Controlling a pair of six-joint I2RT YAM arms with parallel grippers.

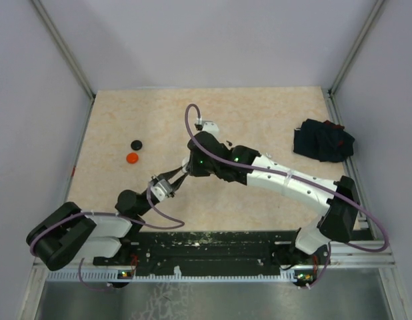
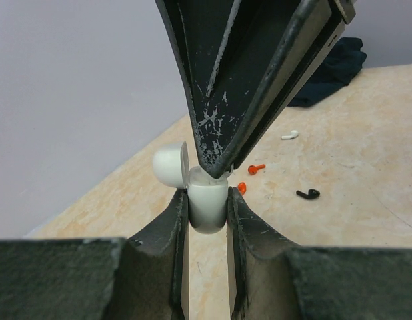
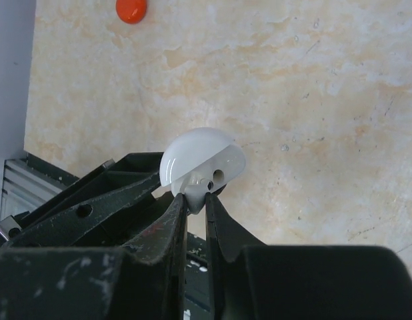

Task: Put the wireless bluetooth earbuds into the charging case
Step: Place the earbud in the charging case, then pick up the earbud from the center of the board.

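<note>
While between left jaws, open case (image 2: 207, 203).

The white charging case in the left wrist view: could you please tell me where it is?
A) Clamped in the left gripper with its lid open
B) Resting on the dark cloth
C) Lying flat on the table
A: the white charging case sits squeezed between the fingers of the left gripper, and its lid is swung open to one side.

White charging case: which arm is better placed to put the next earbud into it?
Right. The left gripper is clamped on the white charging case, lid open, so it's occupied as the holder. The right gripper, shut, already has its tips at the case's open mouth.
</note>
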